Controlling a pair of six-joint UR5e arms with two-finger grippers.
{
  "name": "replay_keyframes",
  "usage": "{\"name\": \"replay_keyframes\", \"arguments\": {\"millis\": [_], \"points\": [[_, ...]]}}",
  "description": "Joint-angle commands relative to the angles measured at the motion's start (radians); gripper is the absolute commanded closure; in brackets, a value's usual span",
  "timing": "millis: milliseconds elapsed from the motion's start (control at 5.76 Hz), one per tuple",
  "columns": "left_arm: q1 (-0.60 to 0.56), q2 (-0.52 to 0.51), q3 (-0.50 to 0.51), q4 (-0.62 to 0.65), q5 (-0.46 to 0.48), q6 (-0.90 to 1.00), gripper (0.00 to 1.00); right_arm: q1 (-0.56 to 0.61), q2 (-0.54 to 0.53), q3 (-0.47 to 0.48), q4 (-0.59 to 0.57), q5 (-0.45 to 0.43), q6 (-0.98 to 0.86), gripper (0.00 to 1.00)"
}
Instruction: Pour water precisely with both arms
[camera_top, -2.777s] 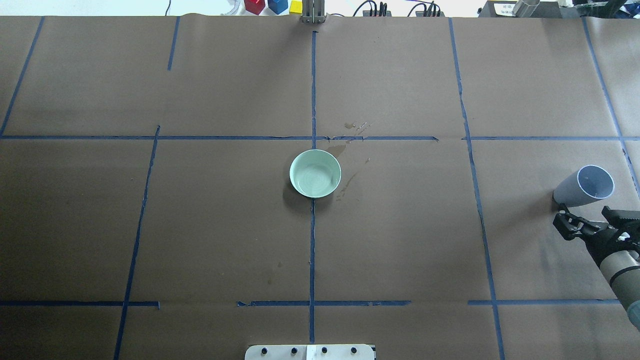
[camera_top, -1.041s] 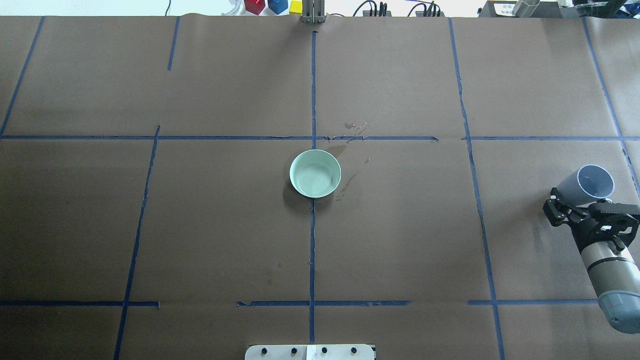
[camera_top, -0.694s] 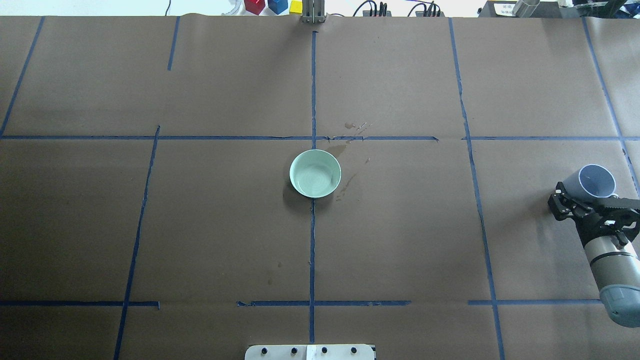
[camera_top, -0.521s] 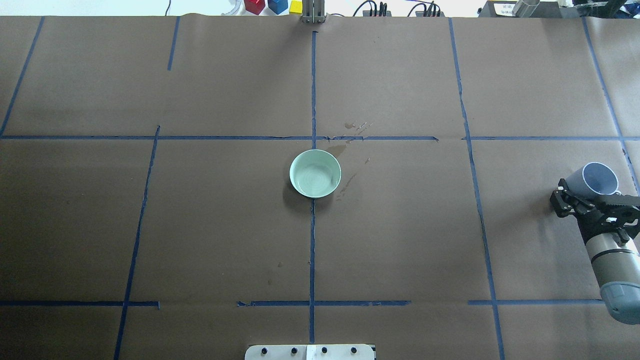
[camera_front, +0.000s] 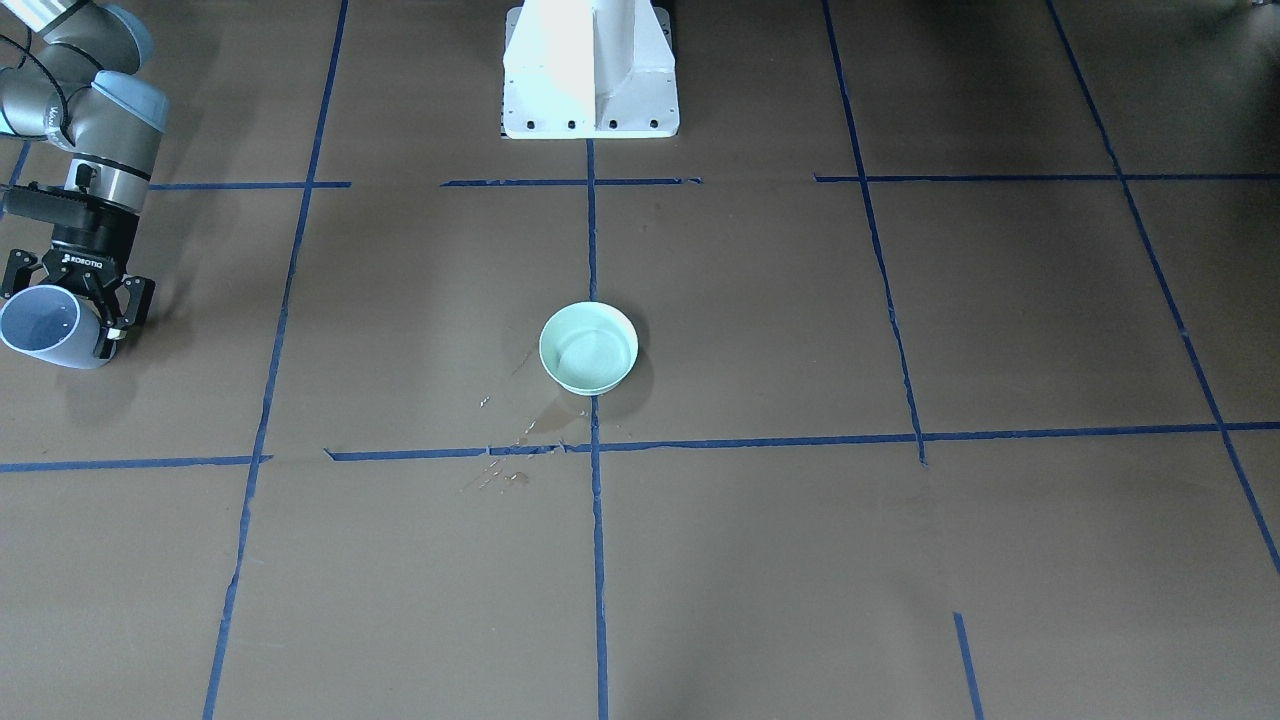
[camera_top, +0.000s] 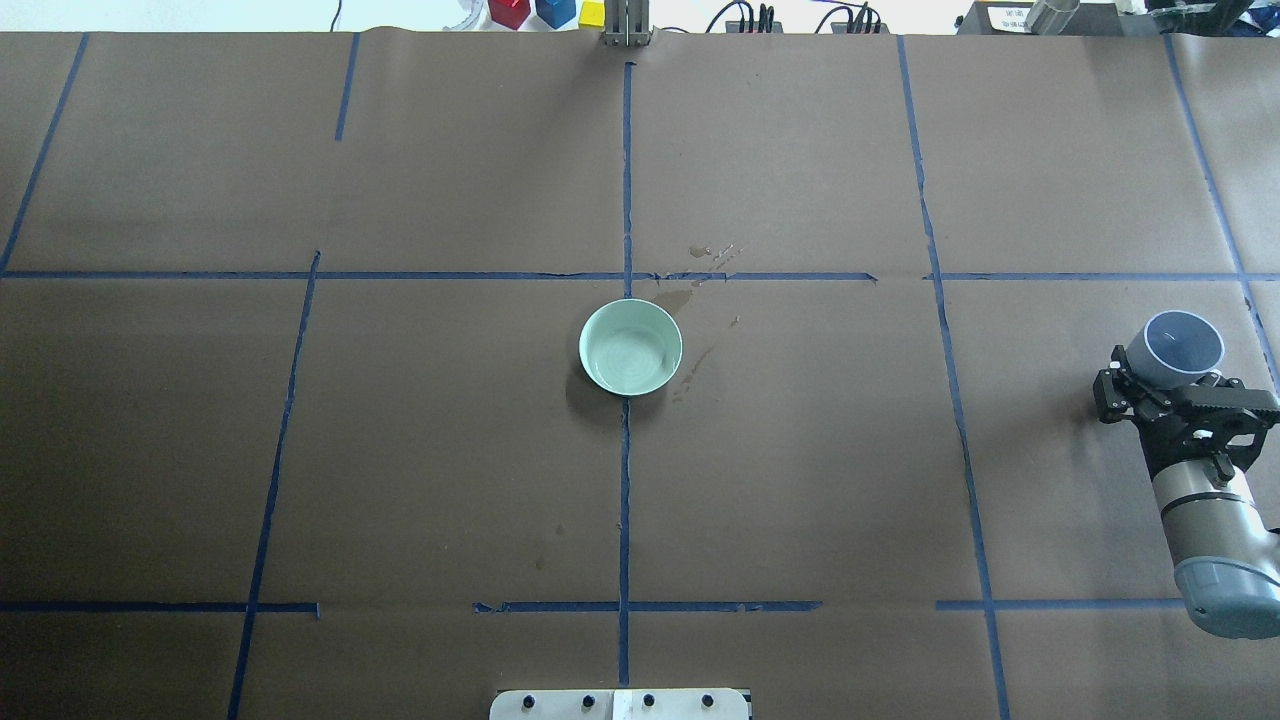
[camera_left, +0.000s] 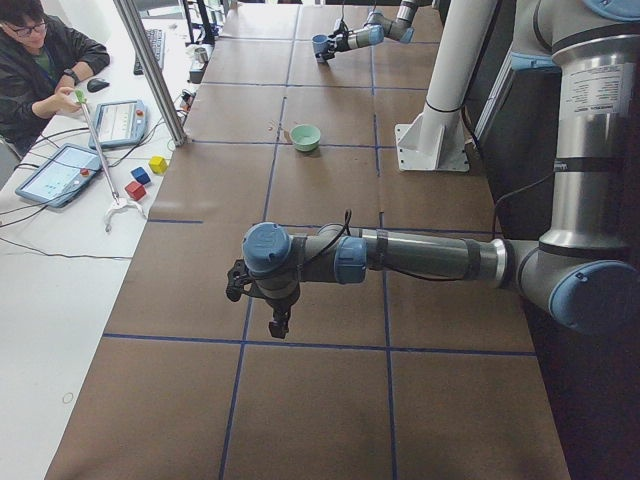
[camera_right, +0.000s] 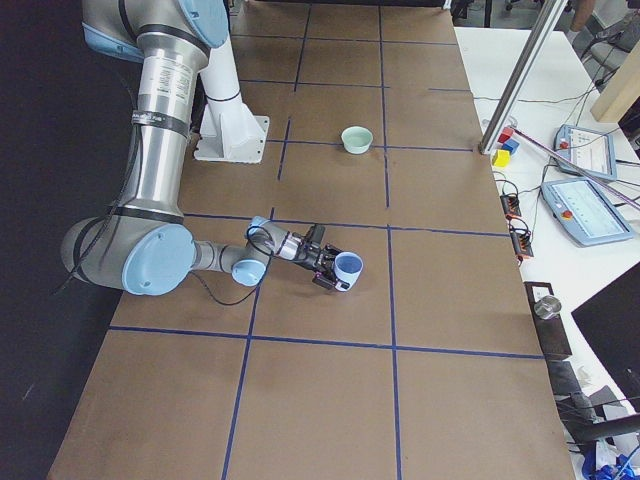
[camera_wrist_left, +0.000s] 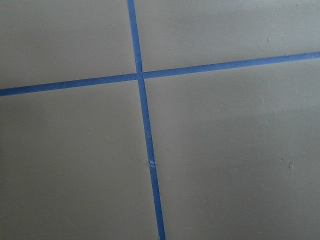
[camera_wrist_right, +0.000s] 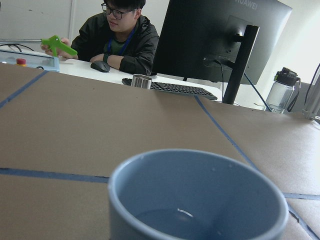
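Looks like a robotics lab. Centred on a white pedestal bolted to a long table papered brown and gridded with blue tape. Reaching out from beside that pedestal, left arm and right arm, silver-grey with light-blue joint caps. Across the table from the pedestal, a white bench with an aluminium post, control tablets, coloured cubes, a keyboard, mouse and monitor, and a person seated at it.

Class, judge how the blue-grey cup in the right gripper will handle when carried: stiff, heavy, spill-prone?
The cup looks thick-walled and rigid, so the right gripper probably won't deform it. The water sits low: likely light, unlikely to slosh out unless tilted.
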Motion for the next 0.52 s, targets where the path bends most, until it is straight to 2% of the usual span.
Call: {"name": "replay_keyframes", "arguments": {"millis": [0,347], "points": [[0.0,0.0,0.002,0.0,0.0,0.0,0.0,0.006,0.0,0.005,0.002,-0.021,-0.029,0.95],[0.0,0.0,0.002,0.0,0.0,-0.002,0.0,0.007,-0.005,0.097,0.014,-0.032,-0.203,0.99]]}}
